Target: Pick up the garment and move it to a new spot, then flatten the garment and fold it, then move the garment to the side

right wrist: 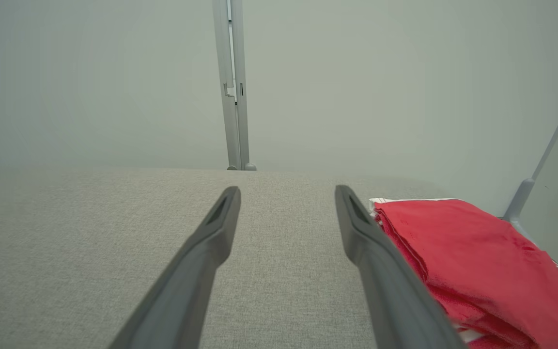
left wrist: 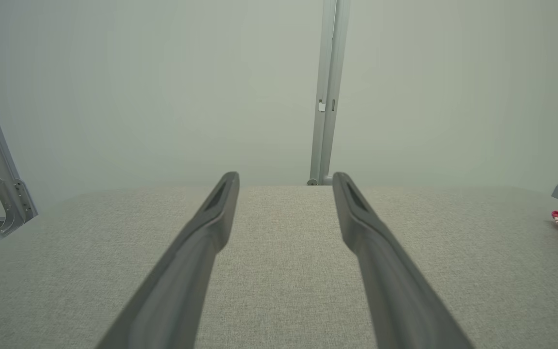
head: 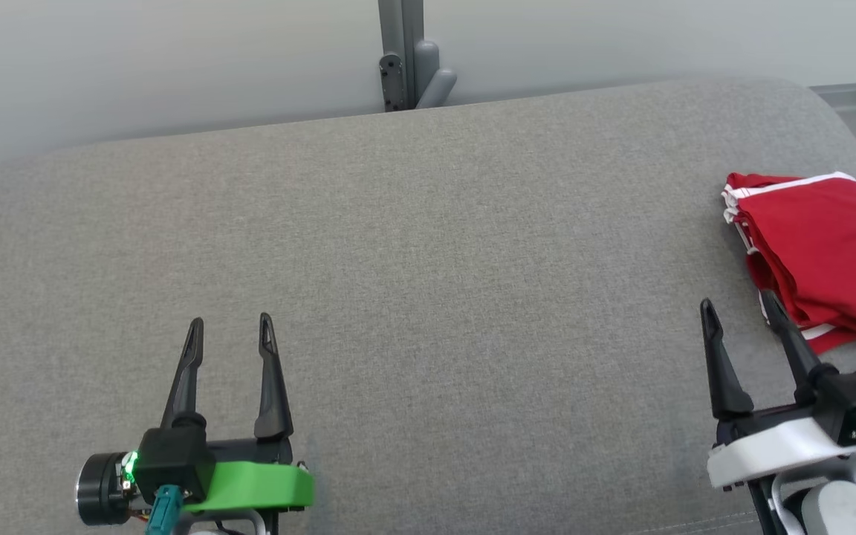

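Coarse woven grey cloth over desk [head: 428, 223], soft matt red cloth garment [head: 822, 238], matt dark plastic left end effector [head: 231, 323], smooth green plastic housing [head: 250, 483], matt dark plastic right end effector [head: 740, 301], smooth grey metal post [head: 402, 52]

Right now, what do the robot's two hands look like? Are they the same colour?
The left gripper and right gripper are nearly twins: two long, dark, pointed fingers on a black block, with a teal plug. The left has a bright green cover and a small green light. The right has a white cover.
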Available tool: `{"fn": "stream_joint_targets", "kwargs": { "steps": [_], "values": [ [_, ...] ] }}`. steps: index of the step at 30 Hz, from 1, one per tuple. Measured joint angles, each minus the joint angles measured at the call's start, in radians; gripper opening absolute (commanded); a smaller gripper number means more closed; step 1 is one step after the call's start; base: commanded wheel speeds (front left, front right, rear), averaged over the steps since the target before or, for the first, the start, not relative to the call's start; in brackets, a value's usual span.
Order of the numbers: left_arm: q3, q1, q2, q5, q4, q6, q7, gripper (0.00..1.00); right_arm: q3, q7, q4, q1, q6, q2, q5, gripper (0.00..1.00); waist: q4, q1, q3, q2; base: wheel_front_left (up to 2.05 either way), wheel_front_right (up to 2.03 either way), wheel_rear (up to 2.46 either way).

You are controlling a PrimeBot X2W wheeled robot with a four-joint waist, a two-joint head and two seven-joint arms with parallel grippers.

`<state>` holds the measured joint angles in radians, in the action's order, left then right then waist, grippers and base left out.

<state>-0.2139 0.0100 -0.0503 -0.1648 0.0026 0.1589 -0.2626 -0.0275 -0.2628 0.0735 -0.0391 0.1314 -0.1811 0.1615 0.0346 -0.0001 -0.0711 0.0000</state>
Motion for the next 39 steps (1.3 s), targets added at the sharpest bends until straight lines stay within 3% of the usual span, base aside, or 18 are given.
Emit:
{"fn": "stream_joint_targets", "kwargs": {
  "steps": [6, 21, 39],
  "values": [
    [-0.008, -0.068, 0.000, 0.016, -0.007, -0.027, 0.000, 1.00, 0.028, 0.000, -0.082, 0.098, 0.000, 0.051, -0.044, 1.00, -0.023, 0.0000, 0.034, 0.0000, 0.00, 0.00, 0.00],
    [-0.017, -0.134, 0.000, -0.021, 0.066, -0.088, 0.000, 1.00, -0.031, 0.000, -0.077, 0.199, 0.000, 0.043, 0.028, 1.00, -0.045, 0.0000, 0.094, 0.0000, 0.00, 0.00, 0.00],
    [-0.005, -0.135, 0.000, -0.045, 0.118, -0.098, 0.000, 1.00, -0.034, 0.000, -0.069, 0.215, 0.000, 0.041, 0.039, 1.00, -0.054, 0.0000, 0.114, 0.0000, 0.00, 0.00, 0.00]
  ]
}}
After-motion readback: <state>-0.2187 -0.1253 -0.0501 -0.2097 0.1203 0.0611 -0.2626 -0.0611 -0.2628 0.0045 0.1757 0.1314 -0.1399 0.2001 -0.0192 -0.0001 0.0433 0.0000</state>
